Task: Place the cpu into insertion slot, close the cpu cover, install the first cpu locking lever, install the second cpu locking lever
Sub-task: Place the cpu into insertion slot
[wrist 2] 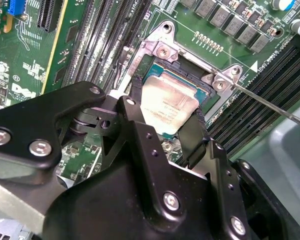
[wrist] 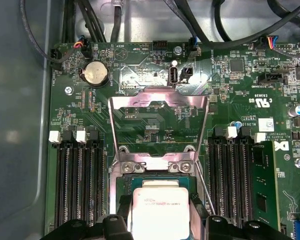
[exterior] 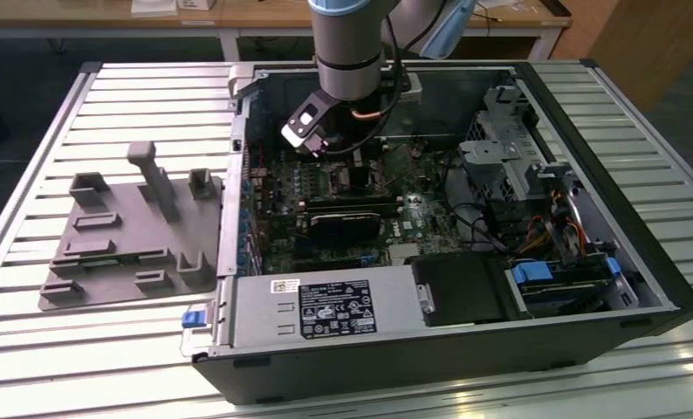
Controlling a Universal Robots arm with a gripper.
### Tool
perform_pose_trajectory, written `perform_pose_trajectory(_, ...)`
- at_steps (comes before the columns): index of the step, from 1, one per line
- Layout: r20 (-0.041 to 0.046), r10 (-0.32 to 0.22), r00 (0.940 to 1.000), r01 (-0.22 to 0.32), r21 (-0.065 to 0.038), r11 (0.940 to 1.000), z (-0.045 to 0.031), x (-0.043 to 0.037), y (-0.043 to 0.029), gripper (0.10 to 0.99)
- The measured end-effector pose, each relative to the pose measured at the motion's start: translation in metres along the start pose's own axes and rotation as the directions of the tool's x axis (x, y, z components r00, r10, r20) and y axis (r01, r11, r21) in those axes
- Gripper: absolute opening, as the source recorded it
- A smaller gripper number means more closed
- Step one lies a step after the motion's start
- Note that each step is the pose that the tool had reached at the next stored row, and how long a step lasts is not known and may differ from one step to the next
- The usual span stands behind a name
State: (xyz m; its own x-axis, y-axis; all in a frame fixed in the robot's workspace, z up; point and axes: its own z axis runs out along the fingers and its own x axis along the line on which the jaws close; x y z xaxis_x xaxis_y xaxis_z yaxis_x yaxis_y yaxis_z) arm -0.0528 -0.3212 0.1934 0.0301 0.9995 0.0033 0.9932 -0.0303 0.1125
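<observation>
A slatted metal table [exterior: 91, 367] carries an open computer case [exterior: 440, 367] lying on its side. Just beside it, on the exterior view's left, sits a grey fixture tray [exterior: 113, 262]. The arm [exterior: 349, 44] reaches down into the case, and in the exterior view its gripper partly hides the socket area.

The green motherboard [wrist: 140, 70] has long black memory slots [wrist: 80, 185] on both sides of the socket. The cpu cover [wrist: 140, 102] stands swung open behind the socket, and board parts show through its cut-out middle.

The insertion slot [wrist 2: 187, 71] is partly masked. In the second wrist view the gripper's black body covers its near half.

The gripper [wrist 2: 165, 114] has its two black fingers [wrist 2: 132, 122] pressed against opposite edges of the cpu [wrist 2: 165, 102], holding it. The chip lies flat inside the slot's outline with its silver-grey top up and its edges square with the metal rim and parallel to the memory slots. It looks almost square, so no long axis stands out. Whether it is fully seated or just above the contacts cannot be told. In the first wrist view the cpu [wrist: 159, 207] is cut off at the picture's edge.

A thin metal lever [wrist 2: 275, 106] slants away from one socket corner. A coin battery [wrist: 95, 74] sits on the board beyond the cover.
</observation>
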Motion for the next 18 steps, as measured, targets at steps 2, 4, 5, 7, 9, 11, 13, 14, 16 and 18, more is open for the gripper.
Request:
perform_pose_trajectory(2,0.0001,0.0,1.0,0.0,0.0,1.0,0.0,0.0,0.0,0.537)
perform_pose_trajectory(4,0.0,0.0,1.0,0.0,0.0,1.0,0.0001,0.0,0.0,0.537)
perform_pose_trajectory(5,0.0,0.0,1.0,0.0,0.0,1.0,0.0001,0.0,0.0,0.553)
perform_pose_trajectory(7,0.0,0.0,1.0,0.0,0.0,1.0,0.0001,0.0,0.0,0.612)
perform_pose_trajectory(9,0.0,0.0,1.0,0.0,0.0,1.0,0.0001,0.0,0.0,0.612)
perform_pose_trajectory(11,-0.0001,0.0,1.0,0.0,0.0,1.0,0.0002,0.0,0.0,0.612)
perform_pose_trajectory(13,-0.0002,0.0,1.0,0.0,0.0,1.0,-0.0001,0.0,0.0,0.612)
perform_pose_trajectory(14,-0.0001,0.0,1.0,0.0,0.0,1.0,-0.001,0.0,0.0001,0.612)
perform_pose_trajectory(16,0.0,0.0,1.0,0.0,0.0,1.0,-0.0042,0.0,0.0005,0.612)
perform_pose_trajectory(18,0.0,0.0,1.0,0.0,0.0,1.0,-0.0079,0.0,0.0009,0.612)
